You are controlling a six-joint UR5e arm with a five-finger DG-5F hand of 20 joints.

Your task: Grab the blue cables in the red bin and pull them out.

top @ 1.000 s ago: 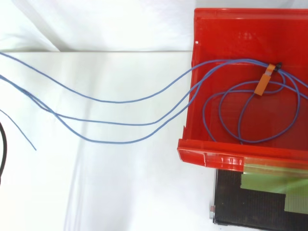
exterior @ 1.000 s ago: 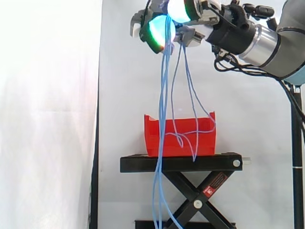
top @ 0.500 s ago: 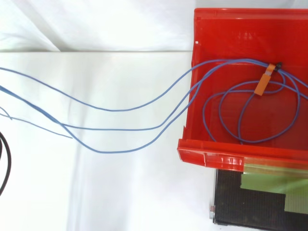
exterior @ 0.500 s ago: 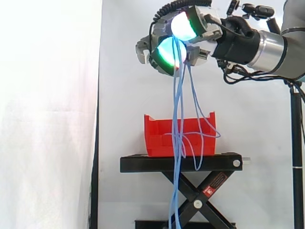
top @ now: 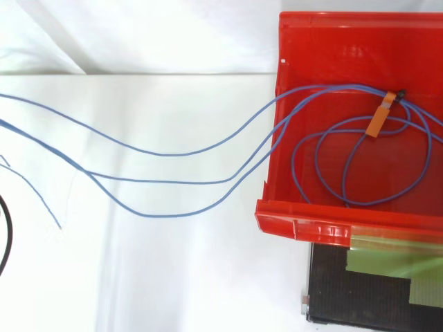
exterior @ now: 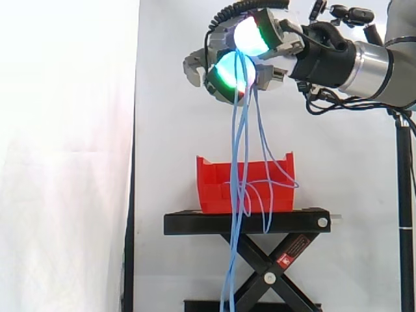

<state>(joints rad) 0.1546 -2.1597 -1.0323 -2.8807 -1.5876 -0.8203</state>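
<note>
Hand (exterior: 279,42) raised above red bin (exterior: 211,188), pinching blue cables (exterior: 234,156)

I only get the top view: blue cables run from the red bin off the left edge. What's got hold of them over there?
Observer: The robot's hand, high above the red bin, with its fingers curled round the blue cables.
Visitor: Do they hang straight down from it?
Observer: Some strands drop from the fingers to the bin. Others hang on down past the top of the black stand and leave the side view at its lower edge.
Visitor: So that black thing under the bin is a stand?
Observer: Yes, the black stand has a flat top plate that carries the bin, on crossed scissor legs.
</note>
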